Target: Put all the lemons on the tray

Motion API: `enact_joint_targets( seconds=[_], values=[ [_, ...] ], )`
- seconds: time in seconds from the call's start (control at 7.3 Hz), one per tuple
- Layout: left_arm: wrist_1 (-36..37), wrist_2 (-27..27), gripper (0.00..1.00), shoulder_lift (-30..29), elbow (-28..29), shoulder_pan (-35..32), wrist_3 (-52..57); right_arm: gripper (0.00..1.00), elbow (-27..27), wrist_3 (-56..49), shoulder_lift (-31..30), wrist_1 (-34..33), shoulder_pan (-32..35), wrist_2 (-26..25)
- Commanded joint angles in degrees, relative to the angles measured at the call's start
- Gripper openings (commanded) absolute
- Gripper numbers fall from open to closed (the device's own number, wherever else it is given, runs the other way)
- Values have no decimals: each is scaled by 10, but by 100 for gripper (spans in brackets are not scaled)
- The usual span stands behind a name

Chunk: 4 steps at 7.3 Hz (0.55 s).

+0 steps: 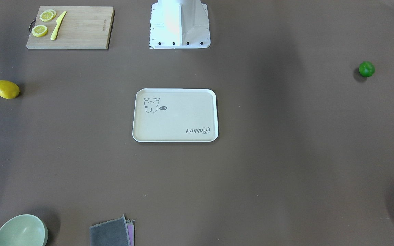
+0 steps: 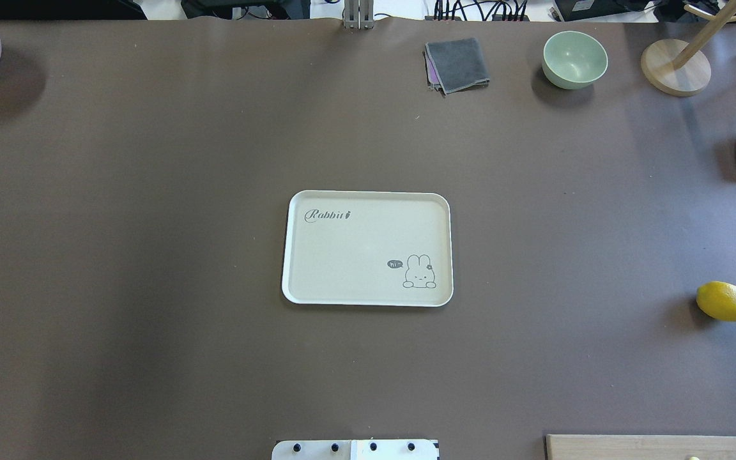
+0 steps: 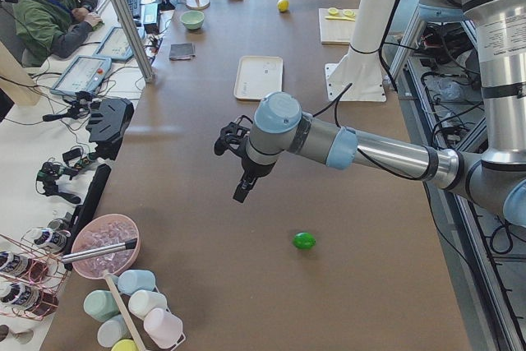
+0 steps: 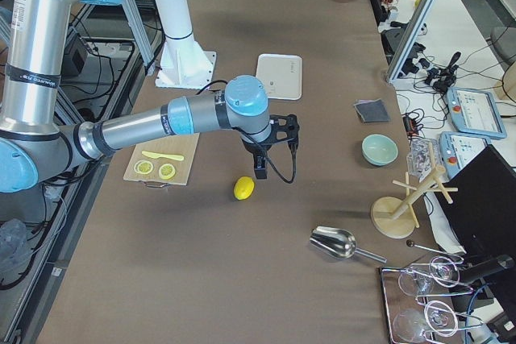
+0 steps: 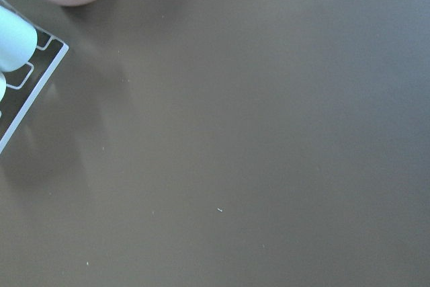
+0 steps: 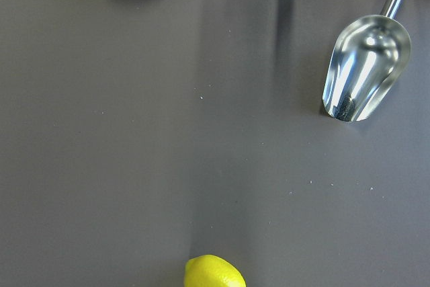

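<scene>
We saw the tray (image 2: 355, 255) mid-table. Overhead, the yellow lemon (image 2: 724, 301) lay at its 3 o'clock; front-facing, the green lemon (image 1: 366, 69) sat at 2 o'clock (both well apart from it). We could not tell the left gripper (image 3: 242, 190) or right gripper (image 4: 261, 168) opening.

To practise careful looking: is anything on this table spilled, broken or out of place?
Nothing is spilled, broken or askew. The tray lies bare; the yellow lemon and green lemon rest at opposite ends of the table.

Open tabletop (image 2: 566, 255) between yellow lemon (image 2: 724, 301), tray (image 2: 287, 249).
</scene>
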Motion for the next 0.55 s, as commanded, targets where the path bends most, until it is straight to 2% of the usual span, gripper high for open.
enact_joint_targets(
  seconds=[0.0,0.14,0.41],
  values=[
    [-101,-63,99,2,65,0,1,100,-42,0,-24,133,5,-5],
    [-116,-59,99,8,62,0,-2,100,-56,26,-26,160,5,-7],
    [-123,-58,99,33,100,3,-59,100,-59,118,-22,165,-22,-37]
  ],
)
